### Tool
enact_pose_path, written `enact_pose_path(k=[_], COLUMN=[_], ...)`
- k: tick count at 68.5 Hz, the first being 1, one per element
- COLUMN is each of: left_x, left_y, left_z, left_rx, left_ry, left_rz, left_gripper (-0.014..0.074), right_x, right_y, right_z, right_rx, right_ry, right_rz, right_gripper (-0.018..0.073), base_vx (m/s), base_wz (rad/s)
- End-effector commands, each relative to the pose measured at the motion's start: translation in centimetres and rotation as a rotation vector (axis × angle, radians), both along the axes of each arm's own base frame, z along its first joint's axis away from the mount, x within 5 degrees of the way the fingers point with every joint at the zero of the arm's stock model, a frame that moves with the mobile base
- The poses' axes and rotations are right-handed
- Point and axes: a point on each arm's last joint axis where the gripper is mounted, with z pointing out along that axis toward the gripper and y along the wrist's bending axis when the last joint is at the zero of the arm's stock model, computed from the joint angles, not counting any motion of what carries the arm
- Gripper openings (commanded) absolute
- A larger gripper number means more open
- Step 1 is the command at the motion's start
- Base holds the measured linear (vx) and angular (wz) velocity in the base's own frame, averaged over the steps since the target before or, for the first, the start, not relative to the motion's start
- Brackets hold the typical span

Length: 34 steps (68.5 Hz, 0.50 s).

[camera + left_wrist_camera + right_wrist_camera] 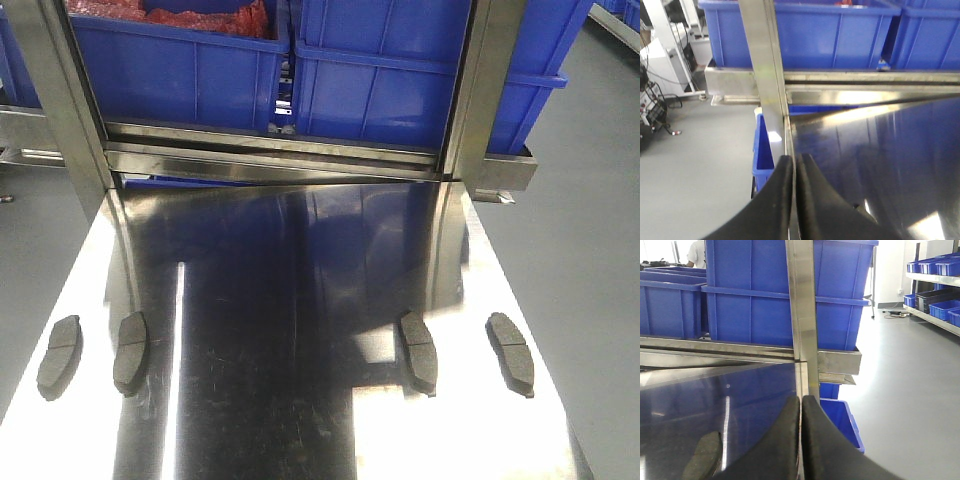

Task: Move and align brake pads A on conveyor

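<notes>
Finds all four brake pads A point(130, 352) lying flat on the stainless steel table point(300, 270), none on a conveyor; no belt shows in any view. Sorts them into two pairs: two just beside each other near the table's left edge and two near its right edge, the pairs well apart, each pad set lengthwise and roughly parallel to its neighbour, though slightly splayed. Looks like a staging layout, with one pair on each arm's side. Shows the left gripper point(796, 158) clenched on nothing, tips pressed together with only a sliver between, pointing along the table's left edge toward the upright steel post point(762, 60). Shows the right gripper point(801, 399) likewise pinched together and empty, over the right edge, with one pad point(702, 457) low to its left. Reads as the very start: nothing grasped, and jaws needing to part before any descent. Leaves the blue plastic crates point(200, 70) on the rack behind the table, away from the pads.
</notes>
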Motion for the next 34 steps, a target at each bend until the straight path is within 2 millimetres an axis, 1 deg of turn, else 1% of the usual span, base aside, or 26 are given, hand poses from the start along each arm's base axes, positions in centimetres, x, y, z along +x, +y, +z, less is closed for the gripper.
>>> enact_pose_path(k=[1,9,13,15,20,26,27,34], left_x=[0.49,0.57,0.58,0.58,0.57,0.57,0.57,0.57], left_y=[0.04,0.04,0.04,0.04,0.04,0.01,0.01,0.0], left_z=[1.58,1.54,1.56,1.56,1.53,1.53,1.53,1.52], left_rx=[0.002,0.002,0.002,0.002,0.002,-0.007,-0.009,-0.013], left_ry=[-0.085,-0.082,-0.084,-0.084,-0.081,-0.081,-0.081,-0.08], left_rz=[0.001,0.001,0.001,0.001,0.001,0.001,0.001,0.001], left_gripper=[-0.0006,0.0003,0.0031,0.0062,0.0185,0.0391,0.0443,0.0669], right_x=[-0.07,-0.07,-0.07,-0.07,-0.07,-0.07,-0.07,-0.07], right_y=[-0.04,-0.04,-0.04,-0.04,-0.04,-0.04,-0.04,-0.04], right_z=[0.13,0.13,0.13,0.13,0.13,0.13,0.13,0.13], right_rx=[-0.012,-0.012,-0.012,-0.012,-0.012,-0.012,-0.012,-0.012], right_ry=[-0.073,-0.073,-0.073,-0.073,-0.073,-0.073,-0.073,-0.073], right_rz=[-0.005,-0.005,-0.005,-0.005,-0.005,-0.005,-0.005,-0.005], right_gripper=[-0.0003,-0.0003,-0.0003,-0.0003,-0.0003,-0.0003,-0.0003,-0.0003], base_vx=[0.0,0.0,0.0,0.0,0.0,0.0,0.0,0.0], base_wz=[0.0,0.0,0.0,0.0,0.0,0.0,0.0,0.0])
